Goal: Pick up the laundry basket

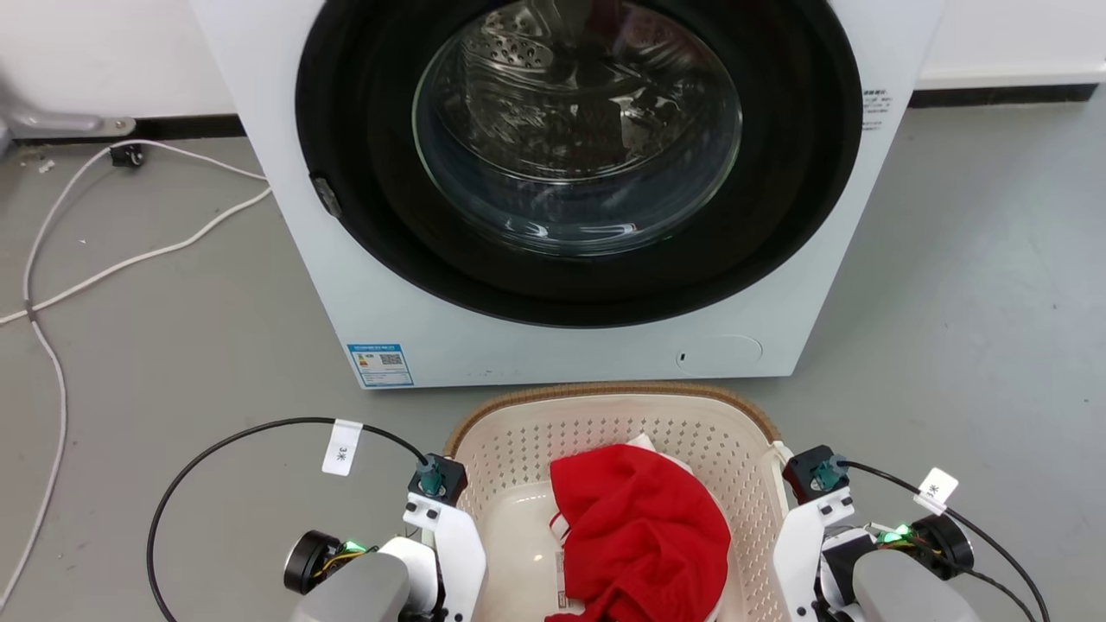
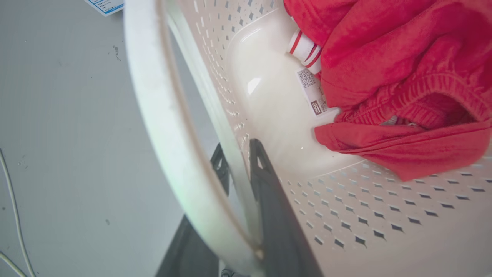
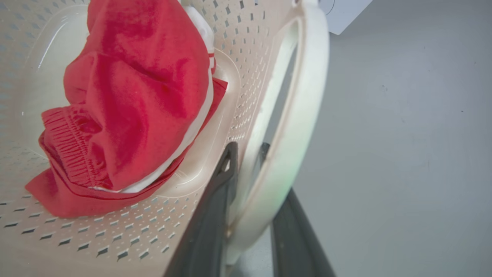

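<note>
Laundry basket (image 1: 618, 390) stands mouth-up, square to washer (image 1: 518, 345), long axis cropped

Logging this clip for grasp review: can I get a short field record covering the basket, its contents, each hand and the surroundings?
laundry basket: cream, perforated, brown rim, in front of the washer
contents: red garment with white trim
left hand: one finger inside the basket's side wall, one outside, by the left handle
right hand: same straddle, by the right handle
grip closed: cannot tell for either hand
floor: grey, with a white cable on the left
</note>
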Controlling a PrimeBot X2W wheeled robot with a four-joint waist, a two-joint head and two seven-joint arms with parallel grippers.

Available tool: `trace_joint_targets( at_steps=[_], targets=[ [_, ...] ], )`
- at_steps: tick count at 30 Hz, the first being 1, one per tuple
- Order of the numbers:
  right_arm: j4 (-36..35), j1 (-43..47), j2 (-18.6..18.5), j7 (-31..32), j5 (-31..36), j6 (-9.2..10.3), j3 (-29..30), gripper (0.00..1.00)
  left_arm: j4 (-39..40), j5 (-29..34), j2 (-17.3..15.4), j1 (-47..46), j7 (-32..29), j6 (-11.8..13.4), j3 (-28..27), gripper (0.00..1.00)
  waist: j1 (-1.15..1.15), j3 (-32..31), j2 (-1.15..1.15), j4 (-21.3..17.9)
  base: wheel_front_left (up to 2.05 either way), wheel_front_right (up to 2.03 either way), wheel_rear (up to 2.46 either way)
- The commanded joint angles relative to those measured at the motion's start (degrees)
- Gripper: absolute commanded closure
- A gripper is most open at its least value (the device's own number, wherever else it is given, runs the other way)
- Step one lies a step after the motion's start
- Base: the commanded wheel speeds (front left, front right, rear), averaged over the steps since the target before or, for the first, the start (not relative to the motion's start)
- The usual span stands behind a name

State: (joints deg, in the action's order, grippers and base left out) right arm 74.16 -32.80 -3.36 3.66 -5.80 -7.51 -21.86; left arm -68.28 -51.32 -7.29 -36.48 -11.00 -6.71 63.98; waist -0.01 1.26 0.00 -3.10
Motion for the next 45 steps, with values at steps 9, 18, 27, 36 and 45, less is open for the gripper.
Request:
trace_joint_targets(
  at_steps=[9,18,27,36,45],
  targets=[
    [-0.67,0.69,0.39,1.65,-3.61,0.04,-4.41,1.00,0.25,-1.76,0.60,1.50,-2.21,-1.31,2.72,1.00,0.01,-3.16,0.00,1.70,0.00,0.00,0.00],
    [-0.67,1.06,0.52,2.23,-7.01,0.04,-7.99,1.00,0.14,-3.27,0.70,2.01,-3.00,-1.31,4.47,1.00,0.01,-4.03,0.00,2.64,0.00,0.00,0.00],
    [-0.67,1.00,0.10,2.62,-9.29,0.04,-10.70,1.00,0.09,-4.55,0.56,2.26,-2.65,-1.31,5.54,1.00,0.01,-4.16,0.00,2.69,0.00,0.00,0.00],
    [-0.67,0.42,-0.43,2.68,-11.68,0.03,-13.16,1.00,-0.06,-5.68,0.67,1.75,-2.01,-1.31,6.36,1.00,0.01,-3.93,0.00,2.43,0.00,0.00,0.00],
    [-0.66,-0.08,-0.86,2.84,-13.83,0.03,-15.26,1.00,-0.29,-6.52,0.61,1.42,-1.57,-1.30,7.15,1.00,0.01,-3.70,0.00,2.20,0.00,0.00,0.00]
  ],
)
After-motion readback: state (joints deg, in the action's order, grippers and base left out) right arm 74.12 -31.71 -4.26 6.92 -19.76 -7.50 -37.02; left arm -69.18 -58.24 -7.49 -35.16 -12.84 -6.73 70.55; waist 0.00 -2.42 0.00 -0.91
